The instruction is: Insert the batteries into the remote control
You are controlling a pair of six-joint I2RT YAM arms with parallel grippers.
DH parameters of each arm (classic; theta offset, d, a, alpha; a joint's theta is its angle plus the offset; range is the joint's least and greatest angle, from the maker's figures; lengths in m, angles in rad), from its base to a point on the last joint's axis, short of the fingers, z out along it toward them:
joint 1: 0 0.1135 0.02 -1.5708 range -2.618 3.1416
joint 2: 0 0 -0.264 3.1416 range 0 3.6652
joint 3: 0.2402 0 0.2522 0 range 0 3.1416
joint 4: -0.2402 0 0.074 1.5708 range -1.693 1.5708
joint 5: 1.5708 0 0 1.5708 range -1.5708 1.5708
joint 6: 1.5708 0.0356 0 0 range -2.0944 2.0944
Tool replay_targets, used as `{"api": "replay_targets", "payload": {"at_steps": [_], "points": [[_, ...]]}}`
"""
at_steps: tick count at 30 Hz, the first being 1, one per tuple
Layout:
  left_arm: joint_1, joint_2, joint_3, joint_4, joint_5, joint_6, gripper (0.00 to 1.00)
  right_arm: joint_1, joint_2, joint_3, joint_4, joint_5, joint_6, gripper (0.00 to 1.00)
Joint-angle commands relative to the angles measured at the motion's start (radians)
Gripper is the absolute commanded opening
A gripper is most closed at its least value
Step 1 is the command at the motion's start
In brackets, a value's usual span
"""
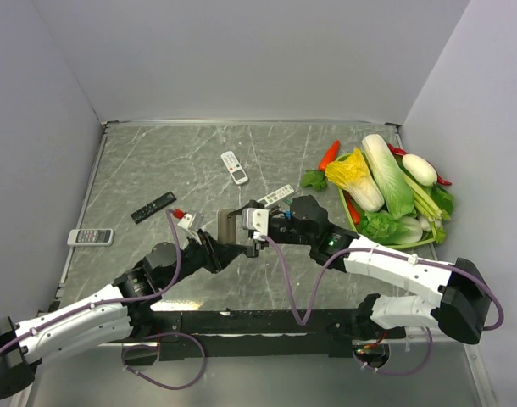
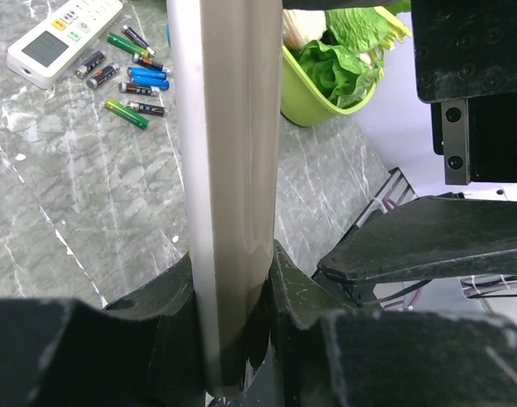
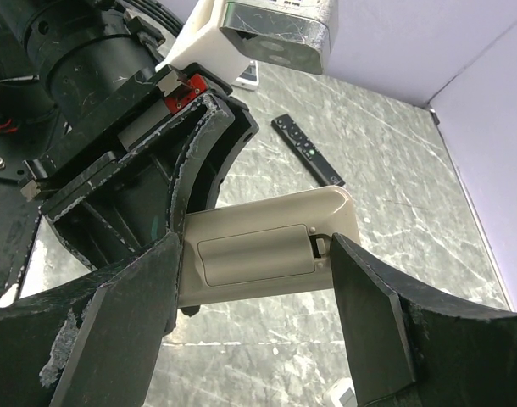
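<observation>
- The left gripper (image 2: 233, 280) had its jaws clamped on the remote control (image 2: 233, 170), gripping it by its front and back faces at one end and holding it up off the bench (image 2: 72, 212).
- In the right wrist view the remote control's grey-beige back faced the camera. The battery cover (image 3: 254, 259) was in place and flush, with a small latch tab (image 3: 316, 246) at its outer end.
- The right gripper (image 3: 257, 254) had its jaws well apart, one finger either side of the remote control's cover section. Whether either pad touched the casing was hard to tell, but probably not yet.
- The batteries (image 2: 133, 80) lay loose on the bench in a small scatter of green, blue and dark cells, just beside a white remote with a screen (image 2: 59, 34). None were held.
- Other clutter: a green vegetable basket (image 2: 314, 106) off to the side and a black slim remote (image 3: 308, 150) further back on the bench.
- Step in hand, as a judgement: opening the bay. The remote control was presented back-up to the right arm, the cover was not off, and no cell was loaded, so the task was early.
- Next move, as a judgement: a right fingertip needed to land on the latch tab or cover edge and push or slide the cover off along the remote control's length, while the left jaws kept their clamp firm against that push.
- Risks: the remote control twisting in the left jaws, or the fingertip skidding off the smooth cover.
</observation>
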Motion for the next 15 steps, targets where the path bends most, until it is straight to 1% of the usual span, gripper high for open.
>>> {"api": "replay_targets", "payload": {"at_steps": [1,7,15], "points": [[-0.001,-0.009,0.026,0.104,0.04,0.01,0.01,0.007,0.036,0.061,-0.064,-0.009,-0.003,0.79],[-0.001,-0.018,0.027,0.1,0.04,0.016,0.01,0.011,0.059,0.083,-0.088,-0.009,-0.011,0.78],[-0.001,-0.046,0.026,0.092,0.02,0.007,0.01,0.017,0.079,0.086,-0.118,0.001,-0.011,0.74]]}}
